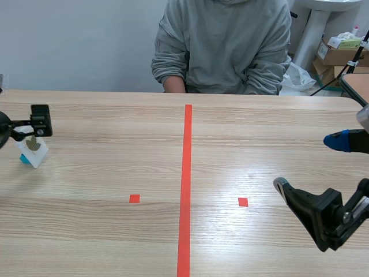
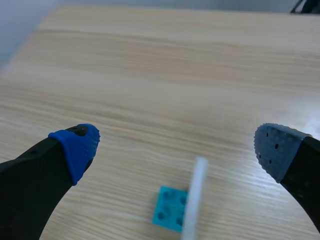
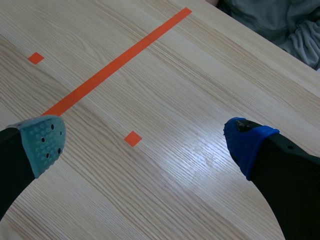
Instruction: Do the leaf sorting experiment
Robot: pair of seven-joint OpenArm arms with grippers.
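Pale wood-grain table [image 1: 115, 156] fills most of your scene view, split down the middle by an orange-red tape line [image 1: 186, 184]. Low in the frame you have the left square [image 1: 134, 198] on one side of the line and the right square [image 1: 243, 202] on the other. Across the table, at the top centre, a person [image 1: 225, 40] in a grey hooded sweatshirt sits with forearms at the far edge. Cardboard boxes [image 1: 340, 55] stand on the floor in the upper right corner.

Your task piece is at the far left edge of the scene view, about halfway up: a white leaf card [image 1: 33, 149] showing a brownish-green leaf, standing upright on a small teal block [image 2: 170, 207]. It is well apart from the tape line and both squares.

In the left wrist view, your left gripper [image 2: 177, 147] has its fingers spread wide and holds nothing. The card, seen edge-on, and the block sit low between the two fingers, touching neither pad.

Your right gripper [image 1: 308, 164] sits at the lower right of the scene view. Its fingers are also wide apart and grip nothing, with only bare table and the right square between them.
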